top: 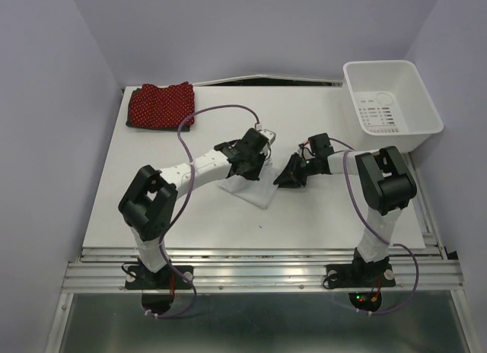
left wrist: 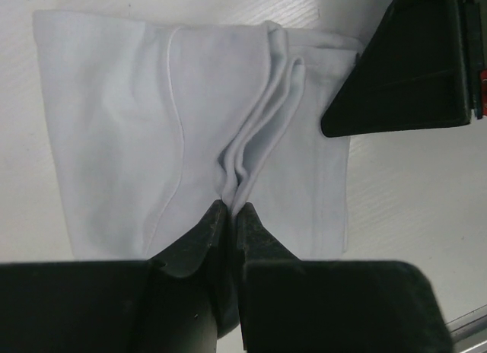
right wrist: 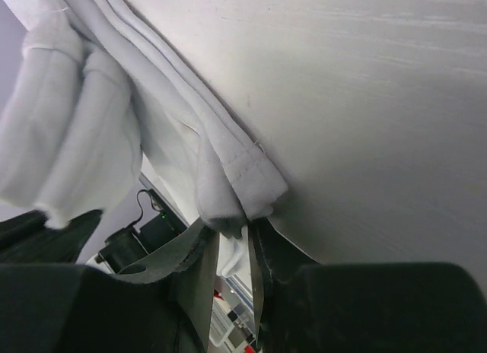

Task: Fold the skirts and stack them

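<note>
at the far corners sit red skirt (top: 160, 106) and bin (top: 380, 63).

We log white rectangular plastic bin (top: 403, 131), upright, slotted floor, at far right corner of white tabletop (top: 304, 224). Silver aluminium rail (top: 259, 273) along near edge.
</note>
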Controlling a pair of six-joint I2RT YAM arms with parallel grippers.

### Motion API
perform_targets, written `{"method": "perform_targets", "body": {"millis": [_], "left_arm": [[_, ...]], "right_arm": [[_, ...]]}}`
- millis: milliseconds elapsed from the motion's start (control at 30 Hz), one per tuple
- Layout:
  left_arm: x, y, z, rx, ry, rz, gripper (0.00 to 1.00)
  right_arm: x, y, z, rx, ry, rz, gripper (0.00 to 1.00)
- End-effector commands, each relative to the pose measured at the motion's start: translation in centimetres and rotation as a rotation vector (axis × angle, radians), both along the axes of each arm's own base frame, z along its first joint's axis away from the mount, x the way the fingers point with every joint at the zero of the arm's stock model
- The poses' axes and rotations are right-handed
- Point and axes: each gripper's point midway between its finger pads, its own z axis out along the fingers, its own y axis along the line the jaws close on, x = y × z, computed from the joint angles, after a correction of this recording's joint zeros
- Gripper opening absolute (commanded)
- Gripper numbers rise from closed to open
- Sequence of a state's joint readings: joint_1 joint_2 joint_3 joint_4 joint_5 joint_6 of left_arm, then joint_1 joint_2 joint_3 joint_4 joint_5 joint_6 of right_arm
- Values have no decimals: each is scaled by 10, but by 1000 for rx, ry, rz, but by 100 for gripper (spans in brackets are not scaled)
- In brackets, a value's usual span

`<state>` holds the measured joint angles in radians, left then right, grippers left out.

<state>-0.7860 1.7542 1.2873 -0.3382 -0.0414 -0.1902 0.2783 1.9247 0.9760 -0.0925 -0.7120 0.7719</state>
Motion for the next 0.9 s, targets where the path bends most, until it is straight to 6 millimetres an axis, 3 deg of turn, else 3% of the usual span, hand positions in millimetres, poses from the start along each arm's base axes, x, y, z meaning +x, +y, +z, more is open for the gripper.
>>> {"method": "perform_targets", "body": {"millis": [0,467,800,867], "left_arm": [[7,-15,12,-44,-6,43,0],[9,-29,26,-85,-2,46,0],[-12,-44,10,-109,59,-12,0],[-10,-49,11,-121,65,-19,8]], "right_arm": [[3,-5,-19,-79,7,-20,27],[1,-4,-19,-74,16,-21,27],[2,-3,-18,-69,15,-20,27],[2,-4,-18,-69,15,-19,27]]}}
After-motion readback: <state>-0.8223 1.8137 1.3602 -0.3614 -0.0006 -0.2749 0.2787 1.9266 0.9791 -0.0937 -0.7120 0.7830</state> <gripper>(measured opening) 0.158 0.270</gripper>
